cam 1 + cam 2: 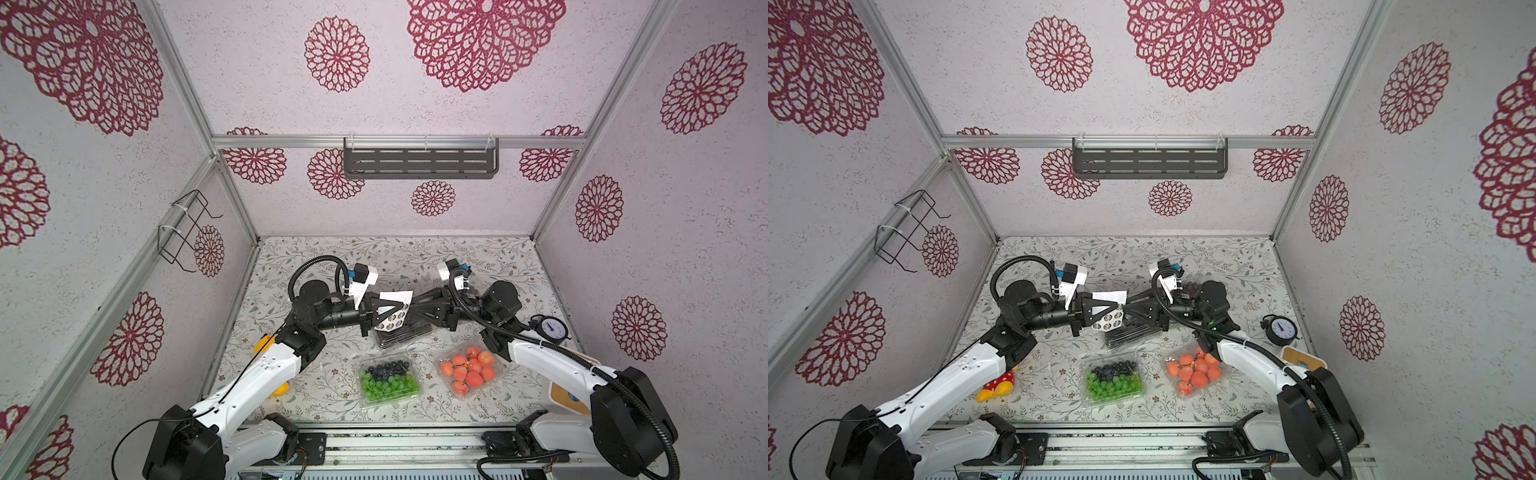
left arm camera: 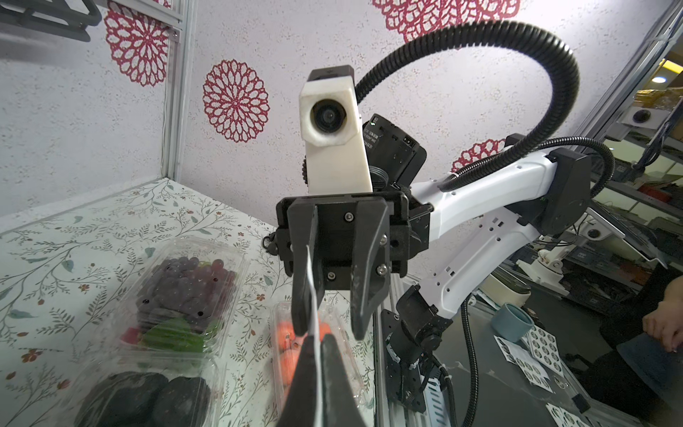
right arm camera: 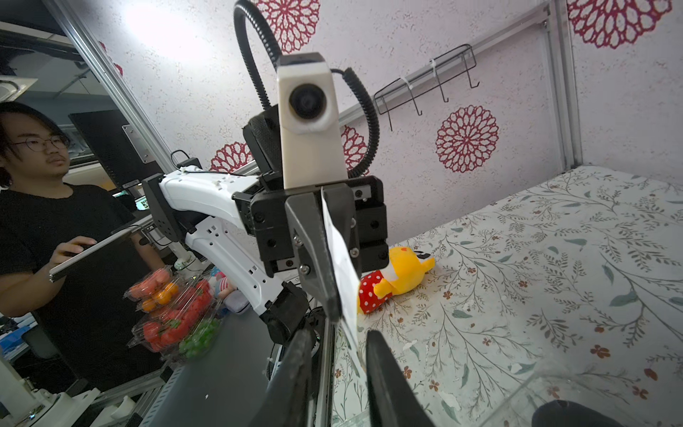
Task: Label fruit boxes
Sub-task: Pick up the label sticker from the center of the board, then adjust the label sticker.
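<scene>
My left gripper [image 2: 315, 342] is shut on a white sheet of round stickers [image 1: 392, 300], held upright above the table's middle. My right gripper [image 3: 338, 334] faces it, open, with the sheet's edge [image 3: 340, 251] between its parted fingers. Beneath both grippers, the fruit box of black fruit [image 1: 399, 337] lies on the table. The dark purple fruit box [image 2: 188, 281] sits farther back, behind the right arm. Near the front are the green-and-blue fruit box [image 1: 388, 380] and the orange-red fruit box [image 1: 469, 372]. In both top views the grippers meet tip to tip [image 1: 1124, 309].
A yellow plush toy [image 1: 996, 386] lies at the front left by the left arm. A small clock [image 1: 548, 328] stands at the right edge. A dark shelf [image 1: 419, 160] hangs on the back wall and a wire rack [image 1: 187, 232] on the left wall. A person [image 3: 48, 185] stands outside.
</scene>
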Controlling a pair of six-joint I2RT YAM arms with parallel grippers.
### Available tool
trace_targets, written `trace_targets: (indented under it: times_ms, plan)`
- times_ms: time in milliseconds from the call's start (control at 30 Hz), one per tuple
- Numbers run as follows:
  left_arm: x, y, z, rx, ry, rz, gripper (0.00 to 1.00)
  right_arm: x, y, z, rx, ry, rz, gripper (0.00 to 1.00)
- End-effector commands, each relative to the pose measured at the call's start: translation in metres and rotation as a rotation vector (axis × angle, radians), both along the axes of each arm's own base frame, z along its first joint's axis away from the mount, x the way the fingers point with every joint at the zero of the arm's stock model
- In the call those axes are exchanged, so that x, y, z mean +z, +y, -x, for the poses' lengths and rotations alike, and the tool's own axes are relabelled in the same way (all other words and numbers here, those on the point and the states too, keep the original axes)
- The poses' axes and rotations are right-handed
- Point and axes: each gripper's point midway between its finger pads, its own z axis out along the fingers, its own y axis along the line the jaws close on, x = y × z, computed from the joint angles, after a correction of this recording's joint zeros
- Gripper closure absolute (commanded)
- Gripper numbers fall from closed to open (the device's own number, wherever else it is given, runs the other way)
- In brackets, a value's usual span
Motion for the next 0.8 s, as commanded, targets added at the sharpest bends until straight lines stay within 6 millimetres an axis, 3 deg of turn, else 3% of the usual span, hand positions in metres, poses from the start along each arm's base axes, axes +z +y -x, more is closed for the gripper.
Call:
trace_targets:
  times_ms: [0, 233, 433, 600, 767]
  plan:
    - [0.005, 0.001, 0.003, -0.016, -0.02, 0.02, 1.0, 0.014, 0.001, 0.002, 0.017, -0.076, -0.029, 0.76]
    - [0.005, 0.002, 0.005, -0.036, -0.02, 0.029, 1.0, 0.007, 0.003, 0.0, 0.045, -0.064, -0.016, 0.75]
    - [0.008, 0.012, -0.005, 0.004, -0.018, 0.067, 1.0, 0.013, -0.001, 0.016, 0.104, -0.099, -0.041, 0.79]
    - [0.015, 0.011, -0.001, -0.032, -0.028, 0.103, 1.0, 0.004, 0.004, 0.009, 0.099, -0.079, -0.023, 0.72]
    - [0.021, 0.013, 0.001, -0.053, -0.042, 0.145, 1.0, 0.009, 0.006, 0.011, 0.111, -0.096, -0.034, 0.72]
